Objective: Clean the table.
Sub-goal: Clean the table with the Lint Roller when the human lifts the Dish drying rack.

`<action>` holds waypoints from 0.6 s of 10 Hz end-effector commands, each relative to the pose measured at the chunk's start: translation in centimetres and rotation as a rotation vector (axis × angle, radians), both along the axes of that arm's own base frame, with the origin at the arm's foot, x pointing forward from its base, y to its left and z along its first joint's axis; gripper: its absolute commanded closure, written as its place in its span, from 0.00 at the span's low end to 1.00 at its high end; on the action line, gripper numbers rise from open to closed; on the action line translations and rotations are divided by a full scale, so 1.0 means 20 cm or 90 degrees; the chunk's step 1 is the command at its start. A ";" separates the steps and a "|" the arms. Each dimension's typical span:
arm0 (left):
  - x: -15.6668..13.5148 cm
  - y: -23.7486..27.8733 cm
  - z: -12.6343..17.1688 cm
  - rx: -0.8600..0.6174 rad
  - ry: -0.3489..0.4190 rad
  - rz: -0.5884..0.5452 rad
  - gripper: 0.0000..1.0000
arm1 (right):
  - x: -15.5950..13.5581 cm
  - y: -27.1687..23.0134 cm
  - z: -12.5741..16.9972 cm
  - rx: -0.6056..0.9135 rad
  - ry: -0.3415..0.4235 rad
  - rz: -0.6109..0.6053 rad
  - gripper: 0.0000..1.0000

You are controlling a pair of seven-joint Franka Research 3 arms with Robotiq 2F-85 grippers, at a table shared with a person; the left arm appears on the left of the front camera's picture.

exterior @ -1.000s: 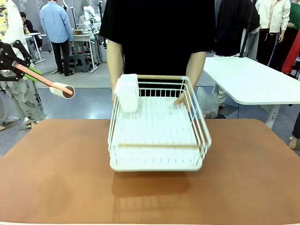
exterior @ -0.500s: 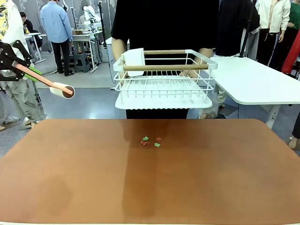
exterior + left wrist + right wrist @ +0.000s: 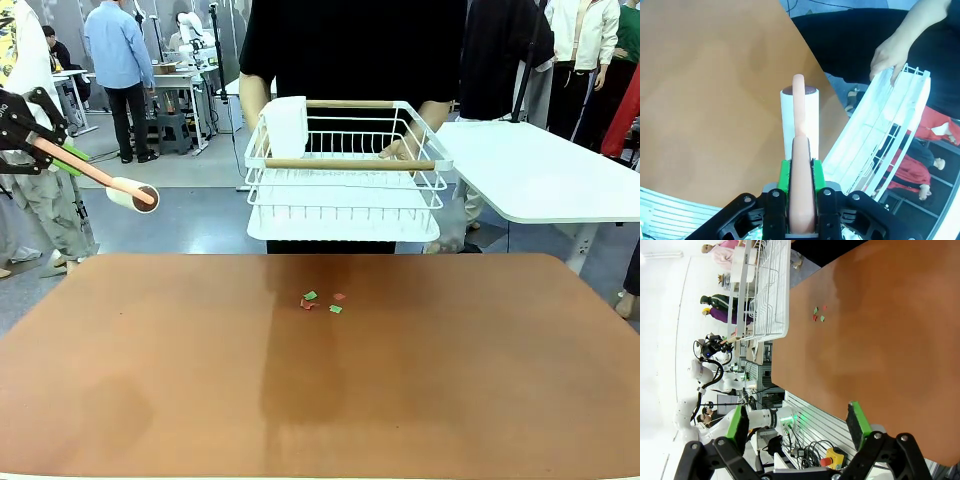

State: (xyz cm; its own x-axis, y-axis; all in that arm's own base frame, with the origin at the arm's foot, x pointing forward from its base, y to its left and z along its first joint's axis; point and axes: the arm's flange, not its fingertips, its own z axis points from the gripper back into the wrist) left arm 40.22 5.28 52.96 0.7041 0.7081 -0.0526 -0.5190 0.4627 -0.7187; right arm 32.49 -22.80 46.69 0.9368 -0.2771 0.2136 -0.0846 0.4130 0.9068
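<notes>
Several tiny indistinct scraps (image 3: 322,301) on table (image 3: 150,380)

Grey floor (image 3: 190,215) across upper left. White table (image 3: 540,175) on pale leg, upper right. Cluttered workbench (image 3: 185,82) and dark stool (image 3: 170,130), far upper left; person in blue shirt (image 3: 120,55) standing beside. Light bright, even.

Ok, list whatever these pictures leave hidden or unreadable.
- Front view: the scraps on the table are too small to tell their material.
- Front view: the left gripper, holding the roller, is partly cut off by the left edge.
- Front view: the white cup on the rack hides its contents and the person's hand on that side.
</notes>
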 end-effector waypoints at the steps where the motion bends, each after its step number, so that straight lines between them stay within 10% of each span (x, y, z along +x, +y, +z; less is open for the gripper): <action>1: 0.08 0.08 0.03 0.046 -0.009 -0.092 0.79 | -0.01 0.00 0.02 0.007 -0.012 0.002 0.00; 6: 0.15 0.12 -0.08 0.065 -0.110 -0.321 0.79 | -0.01 0.00 0.02 0.007 -0.012 0.002 0.00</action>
State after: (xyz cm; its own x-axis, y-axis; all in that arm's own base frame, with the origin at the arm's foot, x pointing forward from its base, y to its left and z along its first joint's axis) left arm 42.25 7.46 51.99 0.9311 0.3406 0.1309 -0.1657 0.7144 -0.6799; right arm 32.49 -22.81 46.69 0.9367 -0.2773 0.2136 -0.0845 0.4130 0.9068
